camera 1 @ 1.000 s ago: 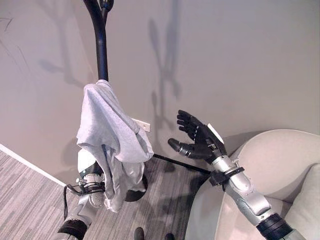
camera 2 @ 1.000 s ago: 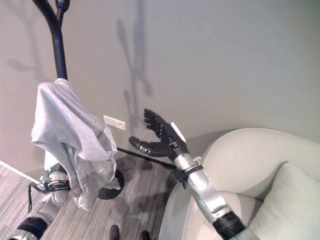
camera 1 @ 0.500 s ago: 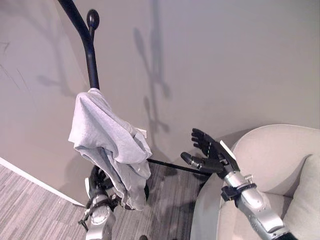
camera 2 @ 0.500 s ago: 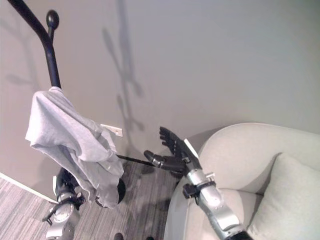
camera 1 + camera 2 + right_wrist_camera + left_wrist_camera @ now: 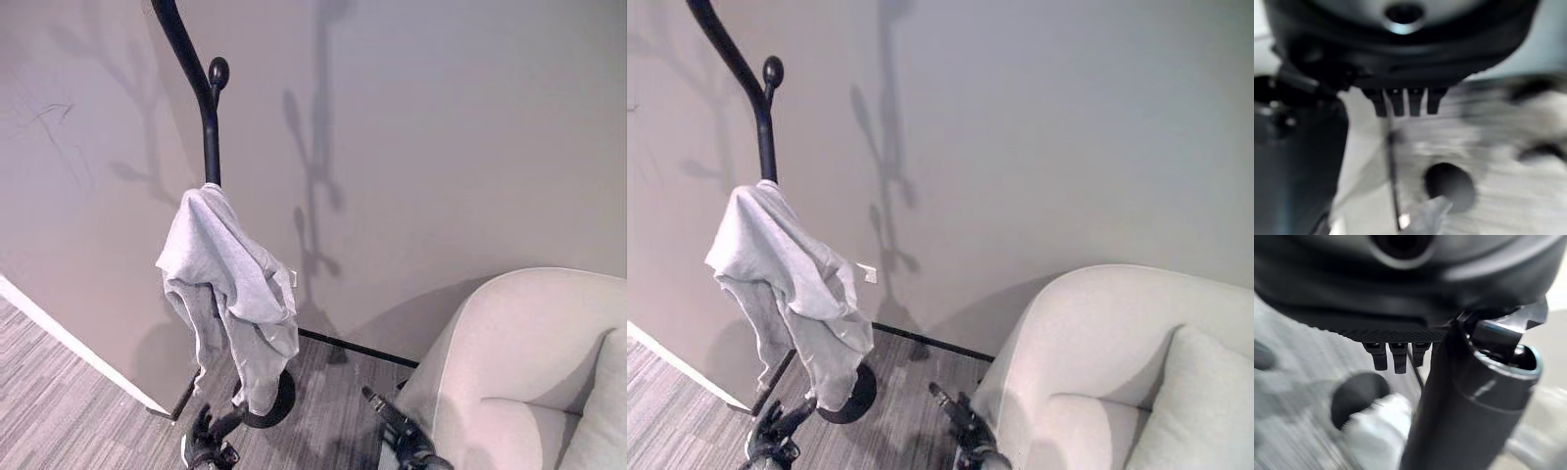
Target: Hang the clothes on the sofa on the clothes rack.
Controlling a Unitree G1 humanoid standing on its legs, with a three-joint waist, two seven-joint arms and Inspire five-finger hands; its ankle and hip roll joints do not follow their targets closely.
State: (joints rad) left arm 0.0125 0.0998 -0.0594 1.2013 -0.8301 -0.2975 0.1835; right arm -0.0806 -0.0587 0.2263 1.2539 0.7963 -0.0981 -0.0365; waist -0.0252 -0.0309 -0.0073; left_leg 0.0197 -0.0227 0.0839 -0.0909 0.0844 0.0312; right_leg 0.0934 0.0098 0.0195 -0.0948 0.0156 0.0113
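A light grey T-shirt [image 5: 789, 289] hangs draped over the black coat rack [image 5: 764, 127], above the left hand [image 5: 774, 436], which shows open fingers at the bottom edge. The right hand [image 5: 960, 421] points straight fingers downward, just beside the cream sofa [image 5: 1117, 362] and its cushion [image 5: 1195, 401].

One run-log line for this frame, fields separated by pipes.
grey garment draped on clothes rack | left hand low, open | right hand low, open | sofa bare

text on grey shirt [image 5: 227, 294]: none I can read
text on clothes rack [image 5: 208, 117]: nothing printed
text on wall [image 5: 441, 127]: just faint scribbly marks, not readable
text on sofa [image 5: 534, 372]: none
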